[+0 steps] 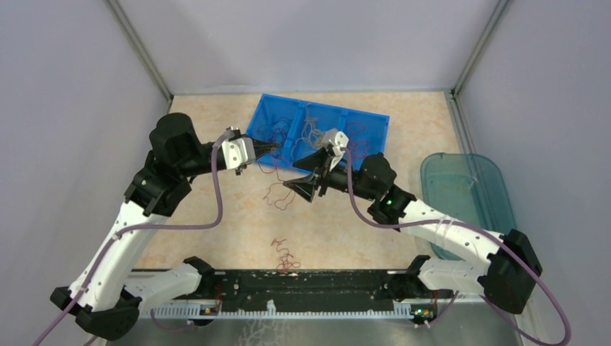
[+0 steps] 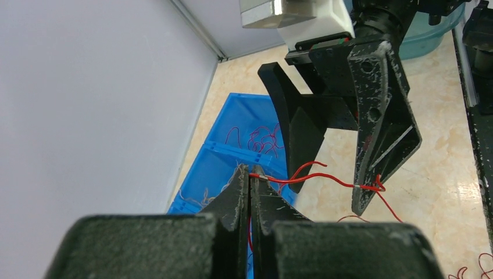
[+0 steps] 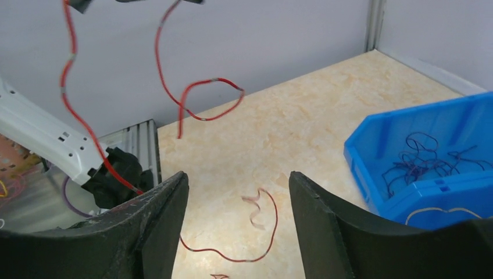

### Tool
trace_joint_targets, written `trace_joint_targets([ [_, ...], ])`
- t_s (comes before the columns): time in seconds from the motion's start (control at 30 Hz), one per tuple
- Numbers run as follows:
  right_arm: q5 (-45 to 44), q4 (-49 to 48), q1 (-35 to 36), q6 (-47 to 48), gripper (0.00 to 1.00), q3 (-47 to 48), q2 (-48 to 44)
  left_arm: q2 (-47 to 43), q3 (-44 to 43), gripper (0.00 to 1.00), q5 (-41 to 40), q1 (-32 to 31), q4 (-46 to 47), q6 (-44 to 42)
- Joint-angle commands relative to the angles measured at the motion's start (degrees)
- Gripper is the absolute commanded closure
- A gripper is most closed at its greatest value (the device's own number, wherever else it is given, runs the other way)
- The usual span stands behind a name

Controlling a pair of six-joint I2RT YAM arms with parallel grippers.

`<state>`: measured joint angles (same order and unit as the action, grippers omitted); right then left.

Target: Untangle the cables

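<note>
between the two grippers, above the table (image 1: pixel 216 108): one red strand (image 2: pixel 334 179), held in the air. left gripper (image 2: pixel 250 172) clenched on one end of it, jaws pressed flat together. right gripper (image 3: pixel 237 177) spread wide, grasping nothing. from the left wrist view, strand caught at the tip of one finger (image 2: pixel 364 199) of the right gripper, loose tail hanging below. looped or merely draped there: cannot tell.

remaining cables (image 1: pixel 272 128): small heaps in the compartments of the blue bin (image 1: pixel 328 106), red, pale orange-yellow and dark purple-blue (image 3: pixel 418 157). which colour in which compartment: not clear from above. loose red tail of the held strand hanging beneath the right gripper. red knot (image 1: pixel 286 256) near the arm bases. teal tub (image 1: pixel 461 191) to the right, well apart from the work.

handling, by judgement:
- very light, thin and limp; keeps its curls, offers almost no resistance.
- snags readily on neighbouring strands; probably slips out of wide pads.
- not fragile, yet easy to kink under a sharp pull.

grip points:
- take hold near a free end or on an open span, never on a knot.
- pinch at the very fingertips, jaws fully together.
- draw the ends apart slowly; stop on any lift of neighbouring strands.
- expect slip off the finger tip on loss of tension.
</note>
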<state>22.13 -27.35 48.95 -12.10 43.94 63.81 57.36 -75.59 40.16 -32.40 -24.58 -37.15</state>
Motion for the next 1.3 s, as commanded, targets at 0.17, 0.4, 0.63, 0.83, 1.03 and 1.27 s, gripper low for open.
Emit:
trace_joint_targets([
  [0.17,-1.53,2.76,-5.85,-1.07,0.28,-0.9,-6.88,-1.54,0.32,1.0,0.68,-0.56,-0.08,-1.03],
  [0.4,8.08,2.84,-6.85,-2.75,0.26,-0.58,-8.97,-1.78,1.33,1.0,-0.03,-0.82,0.07,-2.07],
  [0.63,22.1,-8.73,-6.85,-10.66,0.28,0.0,-4.01,-1.66,1.47,1.0,-0.7,-1.16,0.51,-2.38],
  [0.83,28.18,-14.76,-6.85,-14.94,0.32,-0.44,-0.91,-1.76,1.63,1.0,-1.29,-1.41,0.06,-3.24],
  [1.03,27.68,-19.74,-6.85,-18.54,0.65,1.52,3.28,-1.46,1.36,1.0,-1.34,-1.61,0.06,-3.05],
  [1.27,23.44,-16.9,-6.89,-16.91,1.0,3.71,4.24,-1.44,1.28,0.98,-2.2,-1.7,-0.57,-2.69],
])
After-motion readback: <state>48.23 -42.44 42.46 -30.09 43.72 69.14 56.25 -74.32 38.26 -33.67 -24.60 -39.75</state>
